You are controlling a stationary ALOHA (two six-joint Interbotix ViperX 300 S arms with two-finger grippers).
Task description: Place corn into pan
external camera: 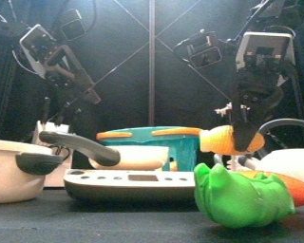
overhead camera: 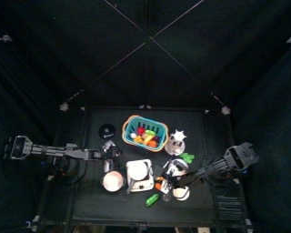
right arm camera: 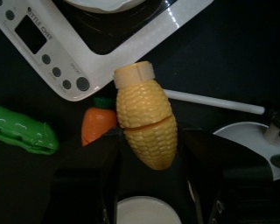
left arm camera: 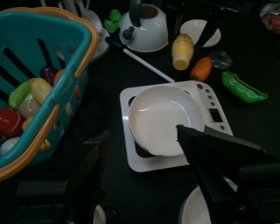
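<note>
Yellow corn [right arm camera: 146, 114] clamped in right gripper [right arm camera: 149, 157] | long axis along jaws, cut end outward | left gripper [left arm camera: 149, 149] apart

One corn cob [right arm camera: 147, 114], yellow. One carrot [right arm camera: 99, 125], orange. One green pea pod [right arm camera: 22, 129]. One teal basket [left arm camera: 38, 70], with several toy foods inside, too crowded to count. One white toy stove [left arm camera: 173, 118], carrying one white frying pan. One kettle [left arm camera: 145, 24], white with black handle. One other pan [external camera: 18, 169], cream, with one dark handle [external camera: 79, 145]. One further white round dish [overhead camera: 178, 137] sat beside kettle. Two black arms were present, two grippers: left [left arm camera: 149, 179], right [right arm camera: 149, 179].
</note>
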